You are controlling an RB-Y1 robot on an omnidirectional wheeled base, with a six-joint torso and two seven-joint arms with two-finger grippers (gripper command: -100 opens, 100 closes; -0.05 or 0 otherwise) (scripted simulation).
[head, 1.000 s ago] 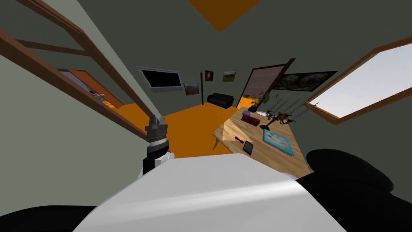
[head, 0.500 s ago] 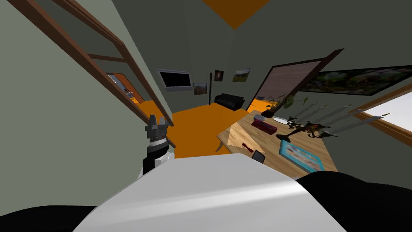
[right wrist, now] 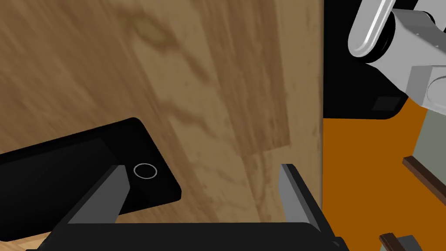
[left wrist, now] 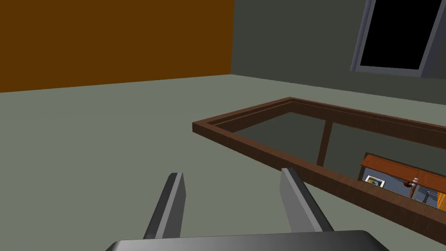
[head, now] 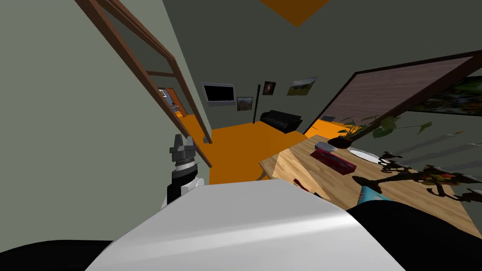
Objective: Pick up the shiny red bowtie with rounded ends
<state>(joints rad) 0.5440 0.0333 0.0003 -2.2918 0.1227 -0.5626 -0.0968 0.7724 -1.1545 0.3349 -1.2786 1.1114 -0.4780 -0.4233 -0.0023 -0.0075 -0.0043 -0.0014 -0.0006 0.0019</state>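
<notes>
The bowtie point(head: 298, 182), a small shiny red piece, is seen in the head view on the tabletop point(head: 301, 160), close to the near corner and partly cut off by the robot's own body. Its long axis is judged to run slantwise across that corner, roughly along the tabletop's near edge, though too little of it is exposed for this to be stated firmly.

The right gripper point(right wrist: 202, 167) is held over the same tabletop with its jaws spread. Bare wood lies between them, and the button end of a black phone point(right wrist: 65, 174) sits just beside one finger. The tabletop's edge, with orange floor point(right wrist: 366, 174) past it, is near the other finger. Since the bowtie is taken to lie just beside the phone, the right arm is judged much the nearer. The exact direction from these jaws to the bowtie cannot be told, so a short sideways search around the phone is probably called for, followed by a turn of the wrist so that the jaws cross the bowtie's narrow middle.

The left gripper point(head: 182, 141) is raised beside the wall, on the far side of the body from the tabletop, and its jaws are likewise spread point(left wrist: 231, 172), with nothing held.
</notes>
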